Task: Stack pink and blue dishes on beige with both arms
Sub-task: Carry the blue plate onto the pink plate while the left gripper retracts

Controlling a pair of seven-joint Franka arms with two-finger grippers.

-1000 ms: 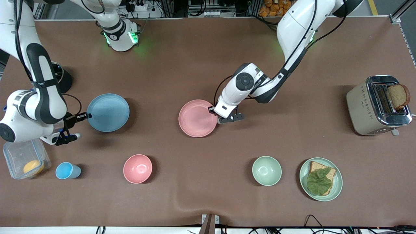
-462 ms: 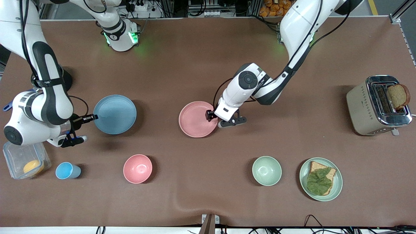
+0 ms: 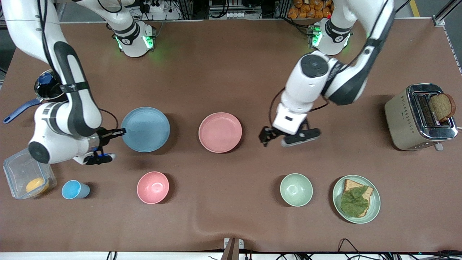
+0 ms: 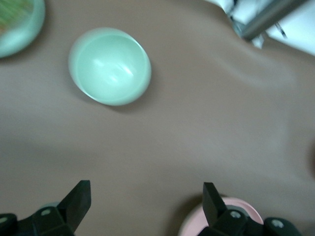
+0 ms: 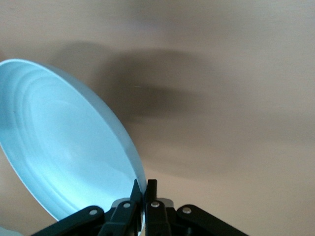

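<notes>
My right gripper (image 3: 121,132) is shut on the rim of the light blue plate (image 3: 145,129) and holds it tilted a little above the table; the right wrist view shows the plate (image 5: 64,147) with its rim pinched in the gripper (image 5: 143,189). The pale pink plate (image 3: 220,132) lies flat on the table beside it, toward the left arm's end. My left gripper (image 3: 282,138) hangs open and empty over bare table beside the pink plate. In the left wrist view the pink plate's edge (image 4: 246,209) shows far below, near one finger. No beige plate is in view.
Nearer the front camera stand a blue cup (image 3: 74,189), a pink bowl (image 3: 152,187), a green bowl (image 3: 296,189) and a green plate (image 3: 373,206) with bread and lettuce. A clear container (image 3: 16,168) and a pot (image 3: 47,86) sit at the right arm's end, a toaster (image 3: 408,119) at the left arm's.
My right arm has carried the blue plate toward the pink plate. My left gripper has left the pink plate's rim, risen and moved toward the toaster.
</notes>
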